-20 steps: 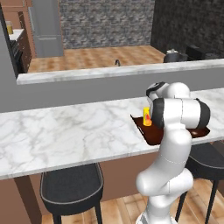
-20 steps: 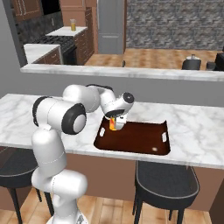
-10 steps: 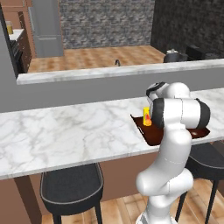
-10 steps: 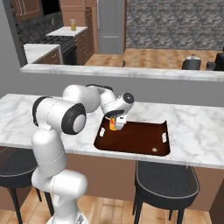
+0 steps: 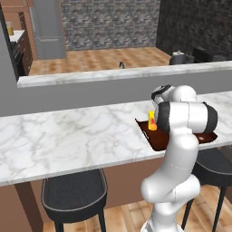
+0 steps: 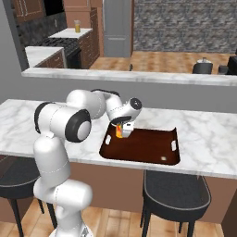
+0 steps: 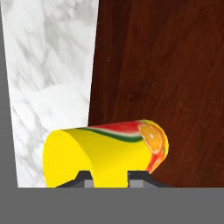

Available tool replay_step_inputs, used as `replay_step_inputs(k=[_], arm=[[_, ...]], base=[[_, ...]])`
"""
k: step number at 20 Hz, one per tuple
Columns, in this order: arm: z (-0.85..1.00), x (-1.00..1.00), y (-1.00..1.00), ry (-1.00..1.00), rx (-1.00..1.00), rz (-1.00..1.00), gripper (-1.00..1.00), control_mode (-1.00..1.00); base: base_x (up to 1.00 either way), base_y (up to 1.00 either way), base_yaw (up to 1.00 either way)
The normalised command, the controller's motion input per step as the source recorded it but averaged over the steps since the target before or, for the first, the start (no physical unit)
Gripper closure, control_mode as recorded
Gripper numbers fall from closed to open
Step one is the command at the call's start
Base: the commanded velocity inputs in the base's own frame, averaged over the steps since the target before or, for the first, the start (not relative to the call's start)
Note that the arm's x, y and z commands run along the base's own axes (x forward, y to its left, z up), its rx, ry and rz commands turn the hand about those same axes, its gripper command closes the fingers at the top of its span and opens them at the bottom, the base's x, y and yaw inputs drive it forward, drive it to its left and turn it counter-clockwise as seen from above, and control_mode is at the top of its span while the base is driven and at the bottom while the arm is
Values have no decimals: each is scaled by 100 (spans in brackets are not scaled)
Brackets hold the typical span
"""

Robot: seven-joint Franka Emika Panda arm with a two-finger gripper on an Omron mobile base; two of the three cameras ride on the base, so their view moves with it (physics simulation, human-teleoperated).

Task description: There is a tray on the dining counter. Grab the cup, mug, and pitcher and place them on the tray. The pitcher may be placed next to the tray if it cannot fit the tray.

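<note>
We've got our claw [image 7: 106, 177] clamped on the cup [image 7: 109, 153], its two dark finger tips pinching the rim on either side of the wall. It's a bright yellow handleless tumbler, and up close the side carries a red watermelon slice and an orange slice. From the right base view the cup [image 6: 119, 131] sits upright at the left end of the tray [image 6: 152, 149], close to its far edge. That tray is dark brown wood-grain with a low rim, lying on the dining counter [image 6: 208, 139] near its front edge.
</note>
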Motion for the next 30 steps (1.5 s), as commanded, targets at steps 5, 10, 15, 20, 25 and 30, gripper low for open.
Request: replay_step_inputs(k=[5, 10, 15, 20, 25, 30], arm=[[0, 0, 0, 0, 0, 0, -100, -100], [0, 0, 0, 0, 0, 0, -100, -100], [0, 0, 0, 0, 0, 0, -100, -100], [0, 0, 0, 0, 0, 0, -100, -100], [0, -1, -5, 0, 0, 1, -100, -100], [6, -25, -27, 0, -2, 13, -100, -100]], base=[[0, 0, 0], [0, 0, 0], [0, 0, 0], [0, 0, 0], [0, 0, 0], [0, 0, 0]])
